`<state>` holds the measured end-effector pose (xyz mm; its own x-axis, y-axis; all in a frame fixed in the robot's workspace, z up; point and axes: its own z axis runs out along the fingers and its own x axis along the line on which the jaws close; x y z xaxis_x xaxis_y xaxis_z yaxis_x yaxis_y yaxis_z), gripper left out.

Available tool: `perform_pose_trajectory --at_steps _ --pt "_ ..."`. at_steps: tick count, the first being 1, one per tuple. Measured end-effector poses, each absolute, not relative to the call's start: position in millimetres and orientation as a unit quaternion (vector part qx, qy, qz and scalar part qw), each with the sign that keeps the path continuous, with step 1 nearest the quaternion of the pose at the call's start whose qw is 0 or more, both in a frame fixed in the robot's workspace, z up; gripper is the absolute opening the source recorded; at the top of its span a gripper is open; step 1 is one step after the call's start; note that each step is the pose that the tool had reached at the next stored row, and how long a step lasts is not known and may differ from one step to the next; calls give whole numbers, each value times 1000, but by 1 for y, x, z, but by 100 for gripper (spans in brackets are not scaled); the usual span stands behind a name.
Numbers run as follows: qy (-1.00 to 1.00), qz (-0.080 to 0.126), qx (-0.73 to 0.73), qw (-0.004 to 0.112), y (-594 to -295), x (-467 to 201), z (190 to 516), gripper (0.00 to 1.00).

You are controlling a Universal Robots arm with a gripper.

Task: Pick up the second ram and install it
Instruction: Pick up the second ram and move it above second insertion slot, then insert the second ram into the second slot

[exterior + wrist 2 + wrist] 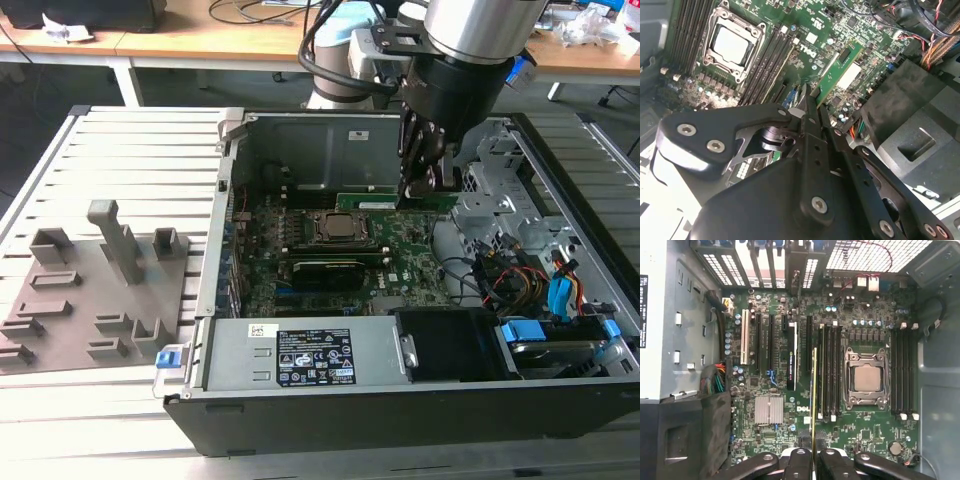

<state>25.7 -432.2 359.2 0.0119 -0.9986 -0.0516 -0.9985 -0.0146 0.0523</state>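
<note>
My gripper (422, 188) is inside the open computer case (222, 250), shut on the second ram (378, 201). The ram is a narrow green stick held level by its middle above the motherboard (405, 262). Its pale label faces the camera on the second ram (841, 74) in the second wrist view, just beyond the gripper (813, 98). In the first wrist view the second ram (813, 390) shows edge-on, running along the black memory slots (829, 371) beside the CPU socket (867, 380), with the gripper (813, 454) at its middle.
A grey fixture block (90, 290) lies on the slatted table at the exterior view's left. In the case are the power supply (310, 355), a black shroud (445, 340), coloured cables (525, 280) and a black expansion card (790, 357).
</note>
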Motion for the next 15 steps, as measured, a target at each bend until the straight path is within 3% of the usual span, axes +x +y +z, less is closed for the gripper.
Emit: perform_pose_trajectory --at_steps 15 --pt "-702 -37 711 0 -432 24 353 14"
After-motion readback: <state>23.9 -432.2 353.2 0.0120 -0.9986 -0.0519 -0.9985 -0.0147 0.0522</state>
